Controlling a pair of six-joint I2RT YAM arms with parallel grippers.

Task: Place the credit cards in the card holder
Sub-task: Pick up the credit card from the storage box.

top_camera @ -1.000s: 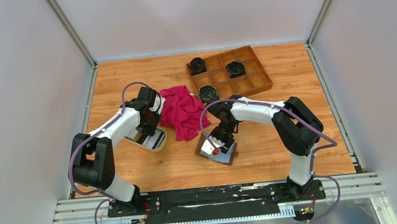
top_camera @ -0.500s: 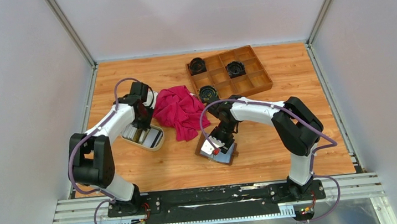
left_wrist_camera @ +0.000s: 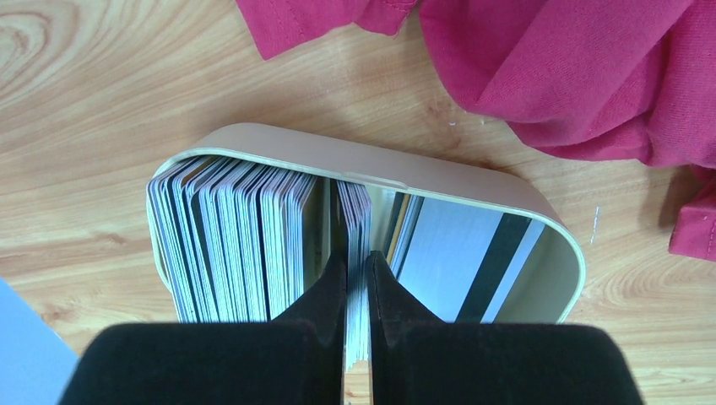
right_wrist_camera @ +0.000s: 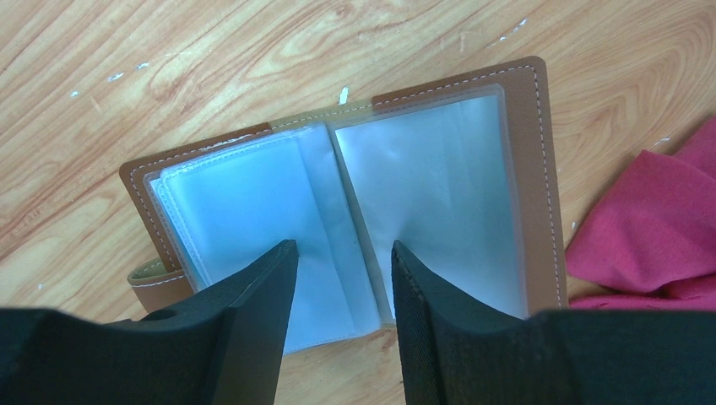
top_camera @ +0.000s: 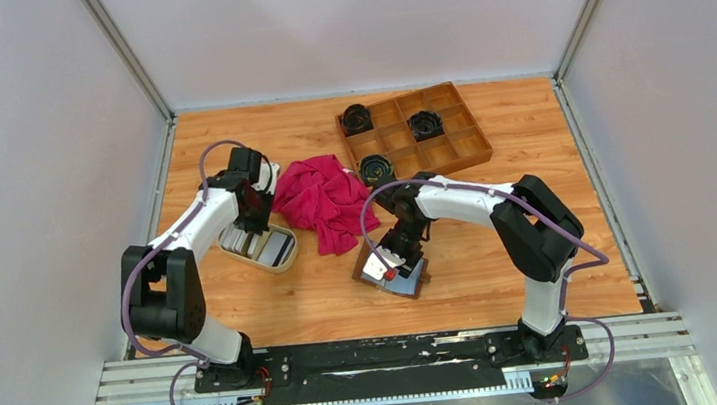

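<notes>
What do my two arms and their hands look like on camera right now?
The left arm and right arm have white links and chunky black joints, each trailed by a looping purple cable. The left hand and right hand each have two flat, matte black fingers.

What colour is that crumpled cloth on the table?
The cloth is plain magenta pink, clearest in the left wrist view.

A robotics lab test cell — pale wall panels (top_camera: 356,22) in aluminium framing (top_camera: 125,54) box in a wood-grain surface (top_camera: 503,278), and a left arm (top_camera: 198,224) and right arm (top_camera: 465,199), purple cables (top_camera: 367,224) trailing, stand bolted to a metal rail (top_camera: 390,352).
</notes>
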